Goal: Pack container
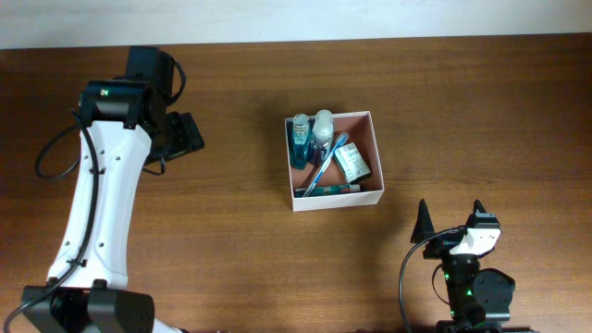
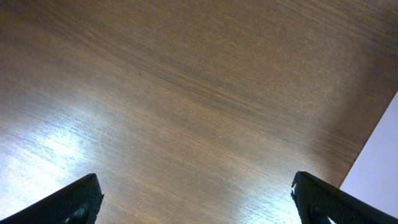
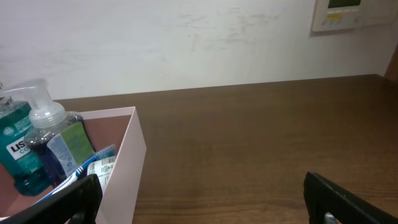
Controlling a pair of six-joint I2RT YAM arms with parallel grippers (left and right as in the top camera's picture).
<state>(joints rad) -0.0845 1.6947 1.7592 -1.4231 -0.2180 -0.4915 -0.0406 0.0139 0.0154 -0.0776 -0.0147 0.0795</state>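
Observation:
The container (image 1: 375, 148) is a square white-walled box with a pinkish-brown inside, at the table's middle. In it lie a teal mouthwash bottle (image 1: 300, 141), a clear pump bottle (image 1: 322, 129), a small green-and-white box (image 1: 351, 163) and a blue toothbrush (image 1: 326, 165). The right wrist view shows its near wall (image 3: 124, 163) and the bottles (image 3: 18, 146). My left gripper (image 1: 190, 134) is open and empty over bare wood at the far left (image 2: 196, 199). My right gripper (image 1: 450, 217) is open and empty, in front of and right of the container (image 3: 202, 199).
The wooden table's far edge meets a white wall (image 3: 186, 43) with a wall panel (image 3: 339, 15). The left wrist view shows the container's wall at its right side (image 2: 373, 155).

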